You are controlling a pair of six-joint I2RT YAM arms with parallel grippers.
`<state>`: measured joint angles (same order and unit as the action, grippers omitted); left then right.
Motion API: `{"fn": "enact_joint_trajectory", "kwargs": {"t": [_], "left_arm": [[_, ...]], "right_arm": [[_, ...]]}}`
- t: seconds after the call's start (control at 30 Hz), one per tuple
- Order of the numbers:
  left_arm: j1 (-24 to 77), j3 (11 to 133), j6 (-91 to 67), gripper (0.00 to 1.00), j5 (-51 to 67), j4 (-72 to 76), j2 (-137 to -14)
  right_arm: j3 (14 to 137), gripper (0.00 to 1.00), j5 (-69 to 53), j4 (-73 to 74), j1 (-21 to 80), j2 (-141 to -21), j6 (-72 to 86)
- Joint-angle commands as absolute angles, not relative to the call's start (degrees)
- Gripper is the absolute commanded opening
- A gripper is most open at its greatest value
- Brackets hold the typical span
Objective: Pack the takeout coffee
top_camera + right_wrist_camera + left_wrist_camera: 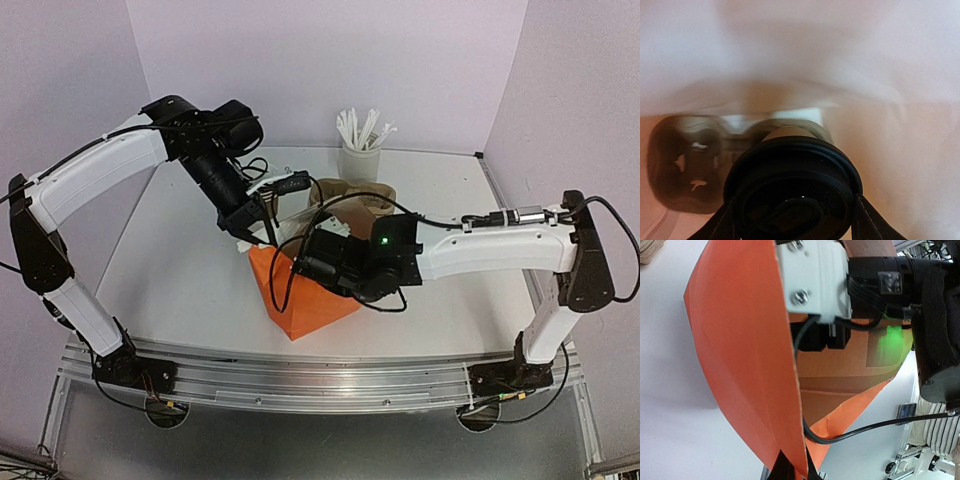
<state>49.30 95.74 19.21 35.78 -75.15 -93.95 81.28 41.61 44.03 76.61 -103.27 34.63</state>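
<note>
- one coffee (792, 192), black-topped, sits low inside the orange bag (300, 300), above a ring of the pulp tray (685, 165) at the bag's bottom; whether it already rests in that ring i cannot tell.
- progress: the coffee is in the bag, so the main carry looks done; what is left, as i judge it, is seating the cup, letting go and drawing the arm out of the bag.
- right pincer (794, 220): spread about cup-wide, one finger on each side of the dark rim, pinching the coffee.
- left pincer (797, 471): pressed together on the bag's upper edge, holding the mouth open.
- the bag stands on the worktop (180, 270), between the two arms.
</note>
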Motion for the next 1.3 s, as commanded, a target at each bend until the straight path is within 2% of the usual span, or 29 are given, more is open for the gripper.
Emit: {"fn": "enact_joint_trajectory", "kwargs": {"t": [0.0,0.13,0.6,0.97,1.17,1.27], "left_arm": [[49.6,97.0,19.6,0.00,35.2,-78.3,-92.3],[49.6,96.4,20.4,0.00,35.1,-77.9,-92.4],[49.6,96.9,18.3,0.00,29.5,-75.3,-93.4],[49.6,95.8,17.7,0.00,28.9,-74.7,-92.9],[49.6,96.0,17.5,0.00,28.7,-74.8,-92.7],[49.6,95.2,17.5,0.00,28.6,-74.7,-92.2]], "right_arm": [[87.9,0.15,36.9,53.5,73.3,-106.7,42.6],[93.3,0.15,32.2,60.1,71.4,-111.0,45.0],[103.2,0.14,21.4,68.1,66.1,-123.3,48.1],[101.8,0.15,16.0,68.1,65.0,-130.0,47.9],[100.6,0.18,13.2,66.2,65.0,-132.8,47.9],[100.0,0.25,13.8,66.0,65.0,-131.7,47.9]]}}
